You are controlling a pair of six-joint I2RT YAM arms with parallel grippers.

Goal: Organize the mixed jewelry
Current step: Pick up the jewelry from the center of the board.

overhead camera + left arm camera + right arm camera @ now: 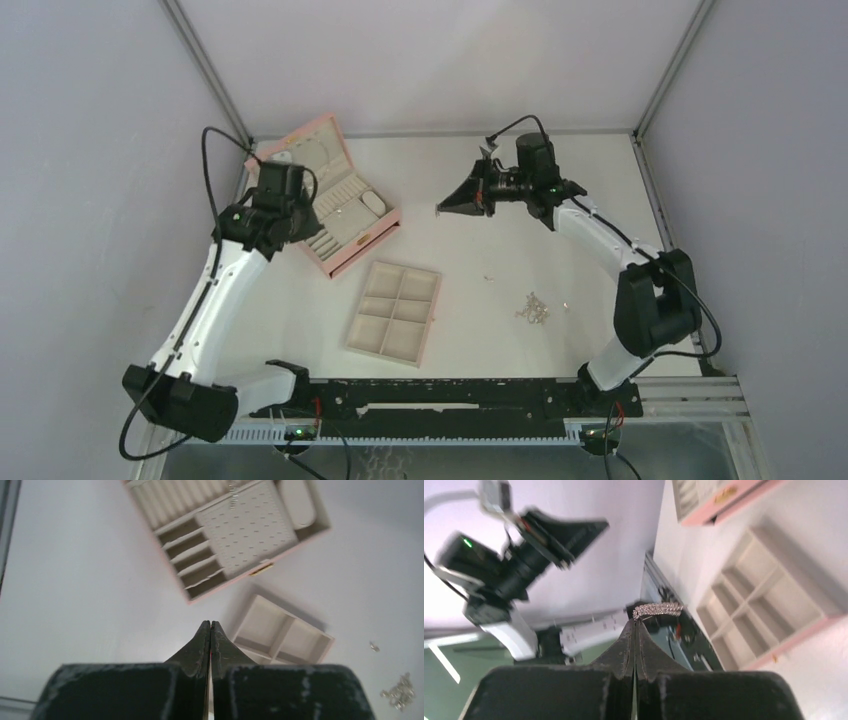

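Nearest my bases, the beige tray (pixel 393 312) lies at about 6 o'clock on the bench (pixel 445 168), and the cells I can see are bare. To its 3 o'clock side, well apart, the heap of mixed jewelry (pixel 533 308) sits loose on the bench, with a stray piece (pixel 374 646) near it.

Farther out, at 10 o'clock, the pink box (pixel 345 215) stands open. My left tool (pixel 210 625) hangs by its 9 o'clock side, fingers pressed flat together with nothing between them.

Farthest, toward 12 o'clock, my right tool (pixel 635 622) is raised off the bench and pinched fully shut on a short glittering band (pixel 657 609). The band rides crosswise on the very tips, most of it sticking out to one side.

I judge the step in hand to be carrying this band to a compartment. The grip is thin, so I should travel slowly, without wrist jerks that could flick the band off. I should bring the tips low into the chosen cell before parting them, so the band drops no real height and cannot bounce out. If the pink box is the target, my left arm crowds that side, so I should approach from 3 o'clock or move the left arm aside first.
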